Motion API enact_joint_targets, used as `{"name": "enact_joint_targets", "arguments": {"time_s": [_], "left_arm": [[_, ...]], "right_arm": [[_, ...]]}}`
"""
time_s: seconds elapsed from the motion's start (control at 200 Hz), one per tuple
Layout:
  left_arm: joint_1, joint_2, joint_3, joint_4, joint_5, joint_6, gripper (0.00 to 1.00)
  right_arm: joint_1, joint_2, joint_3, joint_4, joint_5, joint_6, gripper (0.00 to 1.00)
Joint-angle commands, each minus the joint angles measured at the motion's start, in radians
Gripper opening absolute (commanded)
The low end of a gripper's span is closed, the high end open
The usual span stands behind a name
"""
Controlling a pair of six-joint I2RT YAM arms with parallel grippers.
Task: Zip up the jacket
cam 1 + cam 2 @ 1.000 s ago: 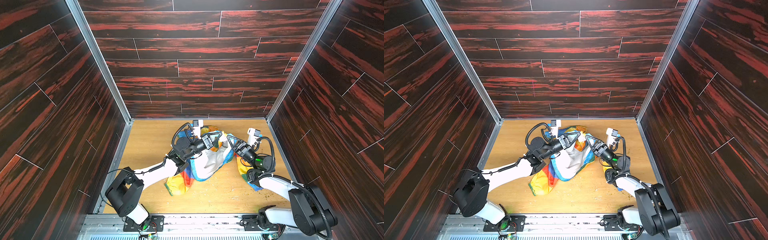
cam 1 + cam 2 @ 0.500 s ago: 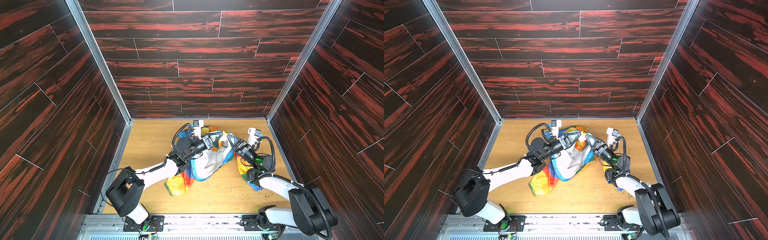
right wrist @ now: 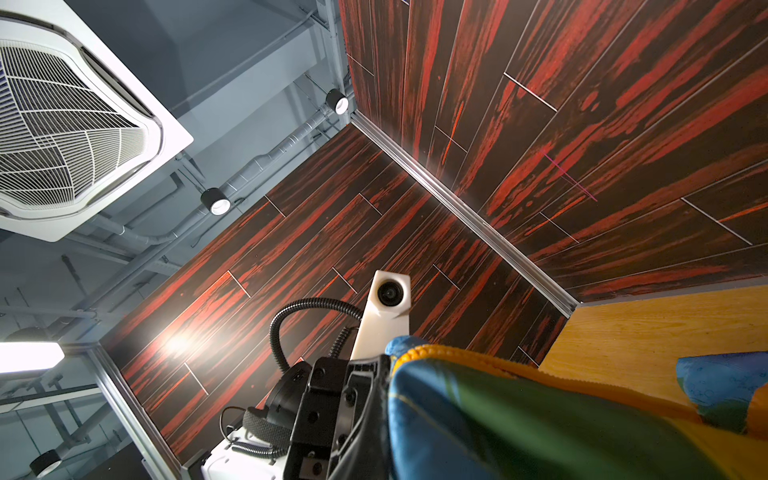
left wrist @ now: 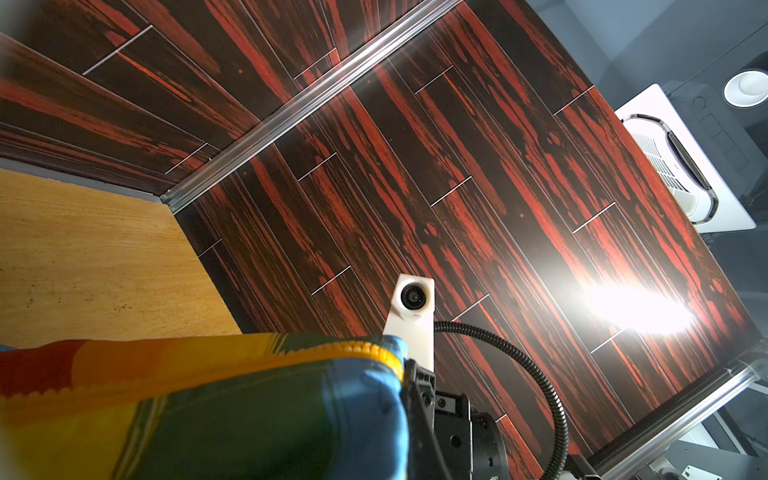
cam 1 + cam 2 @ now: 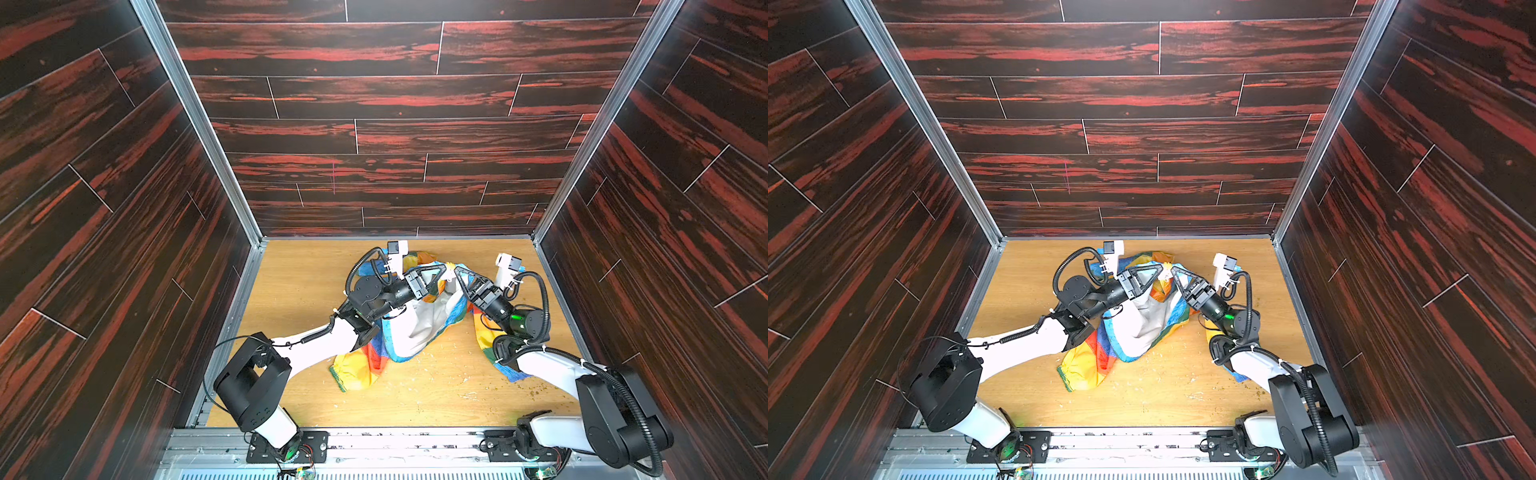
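Note:
The rainbow jacket (image 5: 419,328) (image 5: 1142,320) hangs crumpled between my two raised grippers, white lining facing out, its lower end (image 5: 357,372) resting on the wooden table (image 5: 299,291). In both top views my left gripper (image 5: 444,272) (image 5: 1160,270) and right gripper (image 5: 457,272) (image 5: 1173,270) stand almost tip to tip, each shut on the jacket's top edge. A sleeve (image 5: 484,345) trails under the right arm. Green and blue fabric edged by the yellow zipper (image 4: 353,347) (image 3: 457,353) fills a lower corner of each wrist view and hides that arm's own fingers; the opposite gripper shows beside the fabric.
Dark red wood-pattern walls (image 5: 374,166) enclose the table on three sides. A metal rail (image 5: 395,449) with both arm bases runs along the front. Small crumbs (image 5: 536,390) lie scattered on the wood near the right arm.
The left gripper has edged slightly toward the right one. Both keep their hold on the jacket; otherwise the scene is unchanged.

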Motion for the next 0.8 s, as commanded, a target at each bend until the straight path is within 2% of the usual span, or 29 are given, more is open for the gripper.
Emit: {"name": "enact_joint_targets", "arguments": {"time_s": [0.0, 0.796], "left_arm": [[-0.007, -0.008, -0.003, 0.066, 0.011, -0.012, 0.00], [-0.010, 0.033, 0.013, 0.107, -0.017, -0.048, 0.00]], "right_arm": [[-0.001, 0.028, 0.039, 0.077, 0.021, 0.010, 0.00], [0.009, 0.053, 0.102, 0.080, 0.046, 0.029, 0.00]]}}
